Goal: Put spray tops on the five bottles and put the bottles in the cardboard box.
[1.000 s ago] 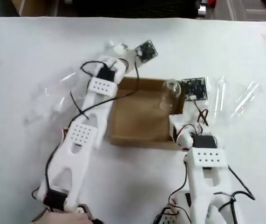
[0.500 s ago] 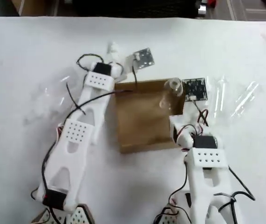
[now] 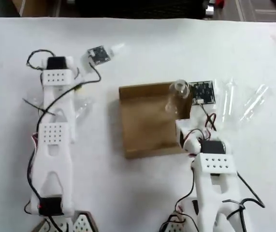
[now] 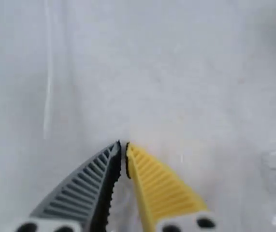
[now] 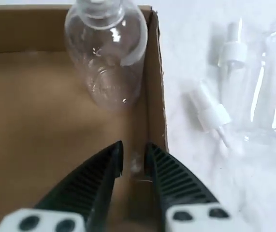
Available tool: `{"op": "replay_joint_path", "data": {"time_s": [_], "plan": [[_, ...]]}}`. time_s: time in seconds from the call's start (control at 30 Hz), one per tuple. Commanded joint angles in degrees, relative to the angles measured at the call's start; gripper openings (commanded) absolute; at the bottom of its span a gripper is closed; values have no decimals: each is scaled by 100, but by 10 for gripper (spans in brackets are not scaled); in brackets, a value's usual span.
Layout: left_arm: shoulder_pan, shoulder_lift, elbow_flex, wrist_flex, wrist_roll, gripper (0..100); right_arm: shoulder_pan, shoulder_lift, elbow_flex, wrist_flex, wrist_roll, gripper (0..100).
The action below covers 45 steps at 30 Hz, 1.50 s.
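Overhead, the shallow brown cardboard box (image 3: 145,128) sits mid-table between the two white arms. One clear plastic bottle (image 3: 175,96) stands in the box's far corner on the right arm's side. Two more clear empty bottles (image 3: 227,99) lie on the table beyond that wall.

The right wrist view adds detail. The right gripper (image 5: 134,145) has its black fingers parted by a narrow gap, low inside the box beside the wall and short of the bottle. I cannot tell whether anything sits between them. Outside the wall lie a white spray top (image 5: 209,113) and a second spray top (image 5: 232,50).

The left wrist view shows the left gripper (image 4: 123,145) with its grey and yellow fingers pressed together on nothing, above tabletop where clear bottles lie.

The white table (image 3: 176,43) ends at a dark floor strip (image 3: 128,7).
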Motion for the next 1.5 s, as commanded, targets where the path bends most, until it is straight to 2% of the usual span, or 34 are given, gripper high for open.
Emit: {"op": "replay_joint_path", "data": {"time_s": [0.0, 0.1, 0.2, 0.27, 0.33, 0.53, 0.67, 0.9, 1.1, 1.17, 1.27, 1.37, 1.47], "plan": [[-31, -892, -273, 220, 9, 24, -31, -145, -53, -13, 62, 60], [215, -1235, -273, -141, 44, 27, -31, -145, -53, -13, 62, 60], [347, -1253, -211, -1204, 862, 46, -22, -145, -53, -13, 62, 60], [356, -1033, -211, -1679, 1486, 145, -13, -145, -53, -13, 62, 60], [365, -804, -220, -1855, 1600, 248, -13, -145, -53, -13, 62, 60], [321, -198, -220, -2426, 1116, 230, -40, -145, -53, -13, 308, 60], [224, 136, -220, -2901, 1064, 229, -40, -145, -53, -13, 316, 60], [84, 549, -26, -4316, 1055, 190, -40, -101, -44, -13, 334, 60], [92, 655, 132, -4440, 1046, 171, -40, -101, -44, -13, 334, 60], [110, 655, 132, -4404, 888, 124, -40, -101, -44, -13, 334, 60], [198, 655, 343, -4387, 246, 24, -40, -101, -44, -22, 334, 60], [215, 655, 571, -4387, -202, 26, -40, -101, -44, -22, 334, 60], [198, 602, 580, -4325, -26, 21, -40, -101, 35, -198, 343, 60]]}}
